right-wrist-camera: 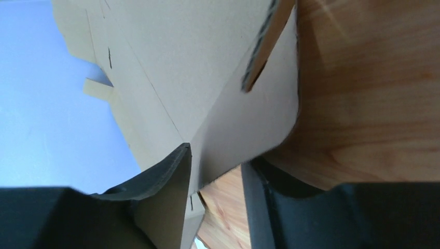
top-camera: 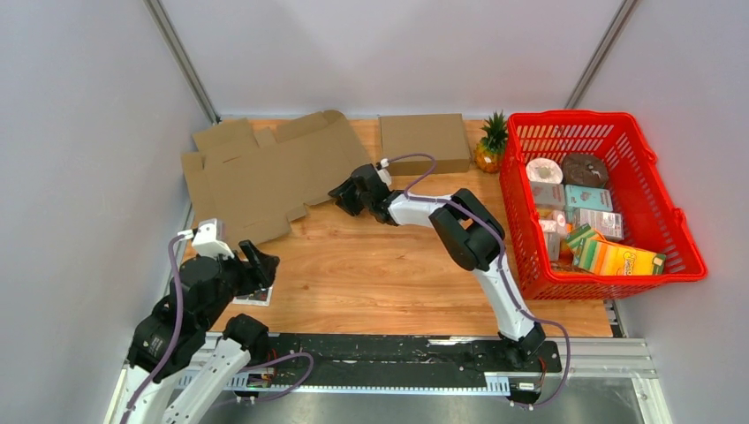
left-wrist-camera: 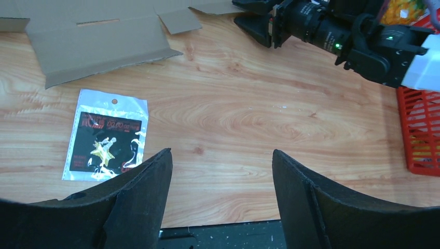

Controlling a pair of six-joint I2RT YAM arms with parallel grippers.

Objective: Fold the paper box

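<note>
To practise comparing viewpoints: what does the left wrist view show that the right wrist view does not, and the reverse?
Left wrist only: a packet, the basket and the right arm. Right wrist only: the cardboard edge inside the right gripper, plus the wall. Both: cardboard lying on the table.

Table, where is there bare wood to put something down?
Widest bare wood: the middle of the table, bordered by the flat cardboard sheet behind, the plastic packet left, the right arm right. A narrow strip runs between that arm and the red basket. Crowded: back left under the sheet, back edge with the folded box and pineapple.
</note>
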